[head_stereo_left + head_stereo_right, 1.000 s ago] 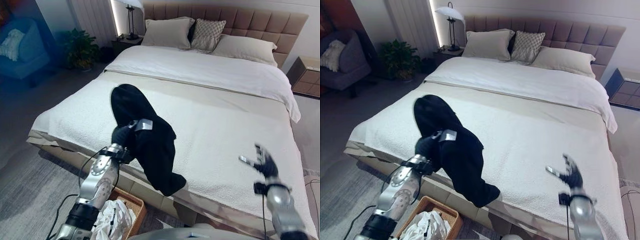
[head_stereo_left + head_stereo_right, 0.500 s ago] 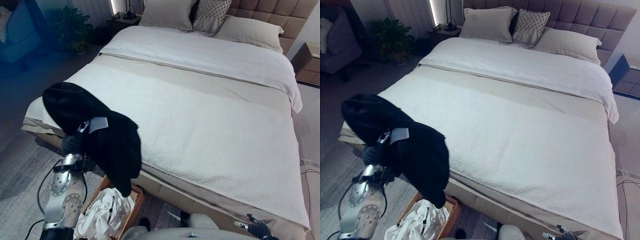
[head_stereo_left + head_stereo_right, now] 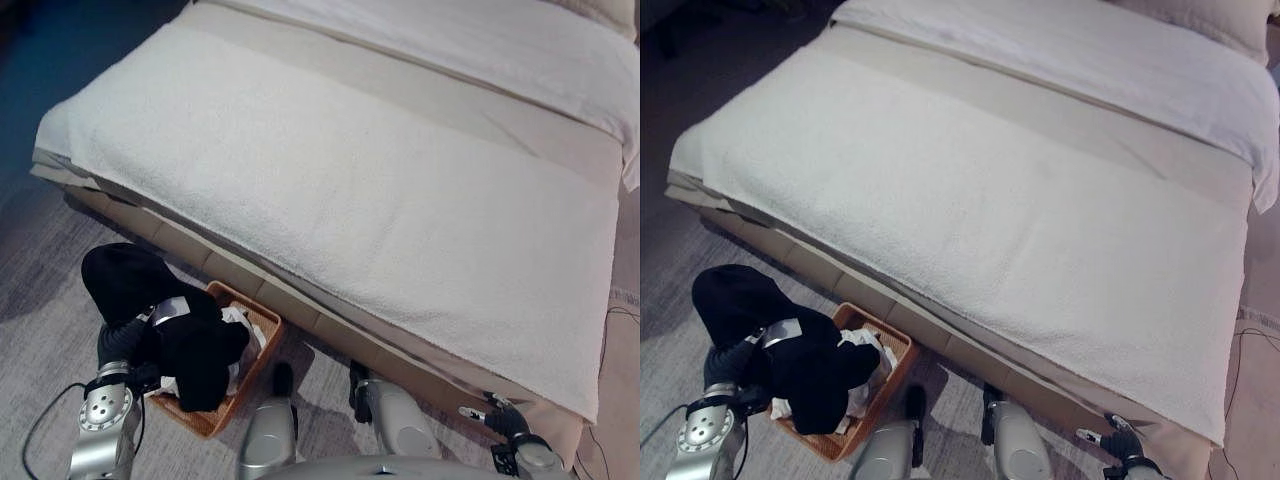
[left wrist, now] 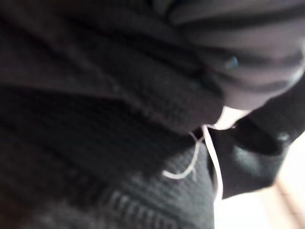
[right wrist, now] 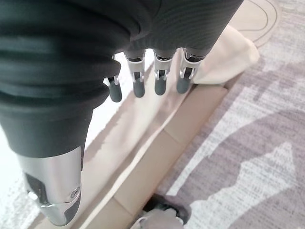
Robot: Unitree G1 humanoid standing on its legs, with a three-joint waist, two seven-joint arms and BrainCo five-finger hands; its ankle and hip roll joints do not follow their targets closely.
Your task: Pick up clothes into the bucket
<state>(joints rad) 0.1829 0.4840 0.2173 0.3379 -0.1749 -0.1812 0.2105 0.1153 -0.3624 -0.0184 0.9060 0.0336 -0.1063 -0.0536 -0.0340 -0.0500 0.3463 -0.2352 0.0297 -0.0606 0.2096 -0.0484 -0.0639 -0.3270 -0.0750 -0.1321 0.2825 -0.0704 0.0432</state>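
**One black garment over the basket beside the bed**

One black garment (image 3: 165,320) hangs from the left hand (image 3: 118,345) at the lower left of the eye views, above a woven basket (image 3: 262,330) that stands on the grey carpet (image 3: 40,300) just beside the bed frame. The cloth drapes over the hand and down into the basket, where its lower end lies on the white clothes (image 3: 862,352) already inside. A grey label (image 3: 781,331) shows on the garment near the wrist. The left wrist view shows dark knitted fabric (image 4: 95,119) close against the hand, with a thin white thread (image 4: 202,152) across it; the cloth covers the fingers, so whether they are curled round it or loose cannot be told.

The right hand (image 5: 147,78) shows at the lower right of the eye views, low beside the corner of the bed. In its own wrist view its fingers (image 5: 159,86) hang straight and relaxed in a row and hold nothing, with the beige bed base (image 5: 157,152) and carpet past them.

The bed (image 3: 380,180) lies across the upper part of the eye views, covered by a white textured blanket (image 3: 970,210).
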